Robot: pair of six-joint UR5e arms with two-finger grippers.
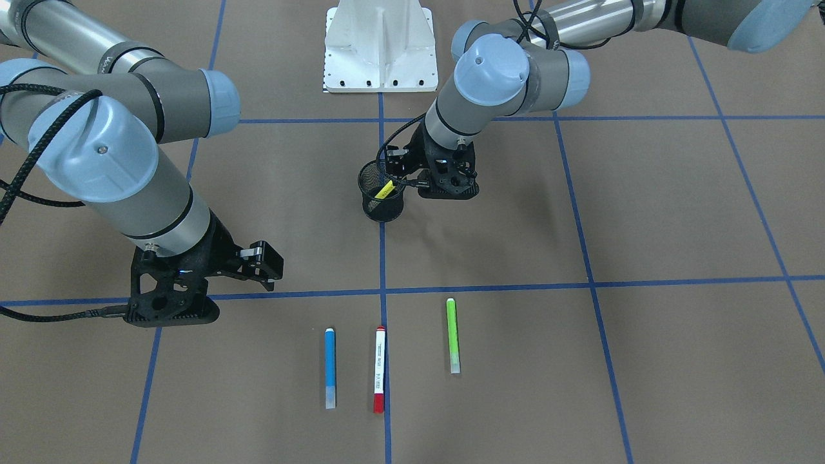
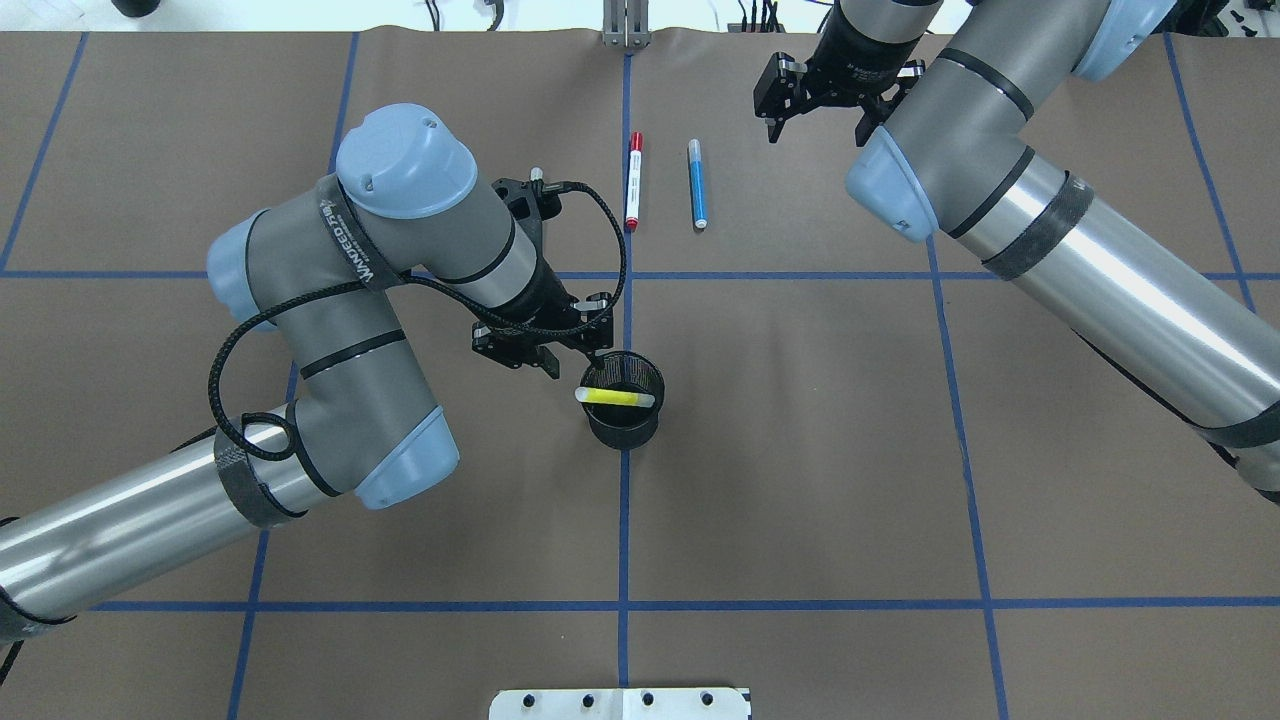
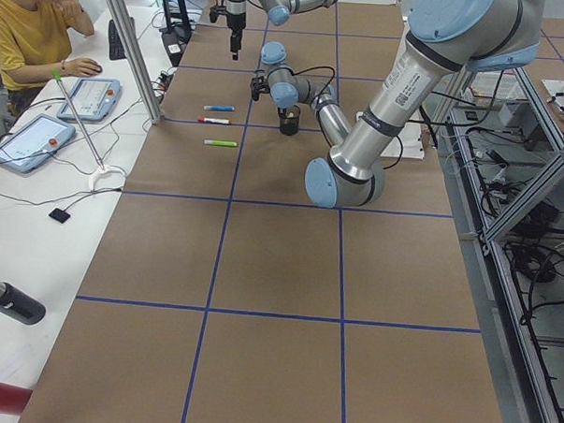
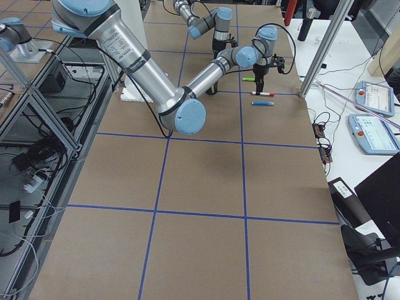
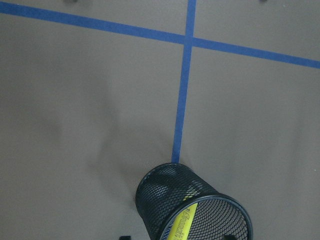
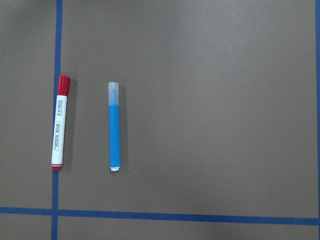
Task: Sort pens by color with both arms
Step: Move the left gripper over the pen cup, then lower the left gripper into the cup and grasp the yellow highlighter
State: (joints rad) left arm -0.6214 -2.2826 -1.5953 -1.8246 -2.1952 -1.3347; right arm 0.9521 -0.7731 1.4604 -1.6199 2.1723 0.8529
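The yellow pen (image 2: 615, 397) leans inside the black mesh cup (image 2: 623, 425), its pale end at the rim; it also shows in the left wrist view (image 5: 182, 222). My left gripper (image 2: 575, 360) hovers just over the cup's rim, jaws apart, holding nothing. The blue pen (image 1: 330, 367), the white pen with red cap (image 1: 379, 369) and the lime green pen (image 1: 453, 335) lie side by side on the table. My right gripper (image 2: 818, 128) is open and empty above the table, beside the blue pen (image 6: 114, 127) and the red-capped pen (image 6: 60, 122).
The white metal base (image 1: 380, 48) stands at the robot's side of the table. Blue tape lines (image 1: 490, 287) divide the brown table cover into squares. An operator and tablets (image 3: 28, 139) sit along the far table edge.
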